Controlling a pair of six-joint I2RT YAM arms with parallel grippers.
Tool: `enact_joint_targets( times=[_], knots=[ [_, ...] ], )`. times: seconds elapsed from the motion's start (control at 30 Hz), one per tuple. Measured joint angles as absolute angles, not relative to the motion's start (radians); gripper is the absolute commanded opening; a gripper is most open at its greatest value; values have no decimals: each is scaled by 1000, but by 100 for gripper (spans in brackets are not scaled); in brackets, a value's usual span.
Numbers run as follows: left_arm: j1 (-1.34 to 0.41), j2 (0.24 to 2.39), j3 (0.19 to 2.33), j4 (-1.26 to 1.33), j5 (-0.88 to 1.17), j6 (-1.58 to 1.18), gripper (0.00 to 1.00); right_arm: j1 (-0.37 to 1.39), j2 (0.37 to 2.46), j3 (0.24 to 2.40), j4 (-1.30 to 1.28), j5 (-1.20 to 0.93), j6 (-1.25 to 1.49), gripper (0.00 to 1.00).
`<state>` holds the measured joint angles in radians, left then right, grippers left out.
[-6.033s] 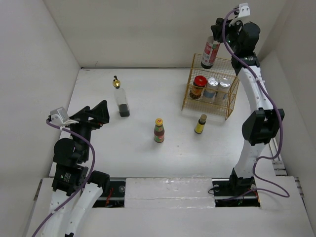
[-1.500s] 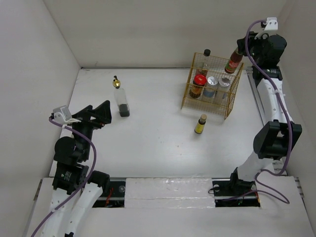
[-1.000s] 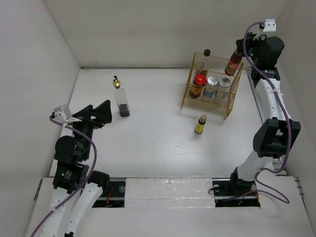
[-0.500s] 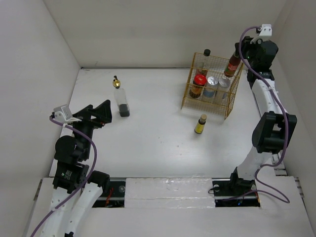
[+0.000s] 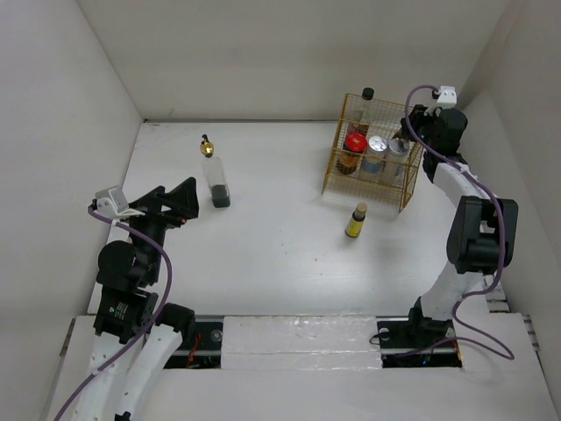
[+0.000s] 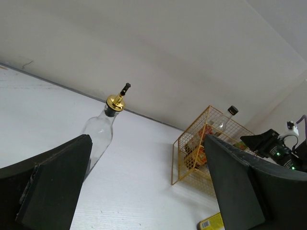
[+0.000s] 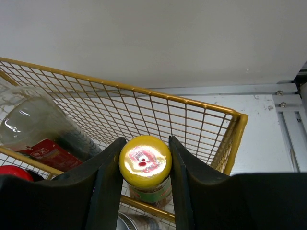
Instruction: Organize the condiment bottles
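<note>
I am lowering the yellow-capped green bottle [image 7: 145, 161] into the gold wire rack [image 7: 192, 102]. A few seconds ago it was standing on the counter out in front of the rack, and a second ago I was carrying it tilted above the rack's right rim. Now it is sitting upright inside the wires at the rack's back right corner. My right end effector [image 7: 145, 148] is clenching it, with both fingers pressing against the sides of the yellow cap. I cannot tell from here whether its base is resting on the rack floor, so I am treating this placement as unfinished until I let go. The black-capped red-label bottle [image 5: 365, 105] is occupying the rack's back left. The red-capped jar [image 5: 352, 151] and the two silver-lidded cans [image 5: 377, 149] are lining the rack's front row. That is making five bottles inside the rack, counting the one I am gripping. Two are waiting outside it: the small yellow bottle [image 5: 356, 221] just in front of the rack, and the gold-topped clear bottle [image 5: 215, 180] well to the rack's left. My left end effector [image 6: 146, 158] is hanging released, fingers spread wide and gripping nothing, looking past the clear bottle toward the rack.
</note>
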<state>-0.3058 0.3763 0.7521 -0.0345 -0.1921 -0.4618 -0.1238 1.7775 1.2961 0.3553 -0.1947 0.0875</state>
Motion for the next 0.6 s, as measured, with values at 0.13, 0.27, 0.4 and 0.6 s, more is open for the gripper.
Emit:
enact_joint_targets(
  times=[0.13, 0.27, 0.4, 0.6],
  knots=[
    [-306, 376, 752, -35, -192, -462, 100, -116, 1777, 1270, 392, -194, 97, 25],
    [-306, 376, 752, -35, -192, -462, 100, -117, 1777, 1263, 406, -194, 103, 39],
    [-306, 376, 752, -35, -192, -462, 100, -117, 1777, 1263, 416, -194, 109, 57],
    [-306, 375, 752, -35, -192, -462, 100, -116, 1777, 1268, 435, -195, 110, 61]
  ],
)
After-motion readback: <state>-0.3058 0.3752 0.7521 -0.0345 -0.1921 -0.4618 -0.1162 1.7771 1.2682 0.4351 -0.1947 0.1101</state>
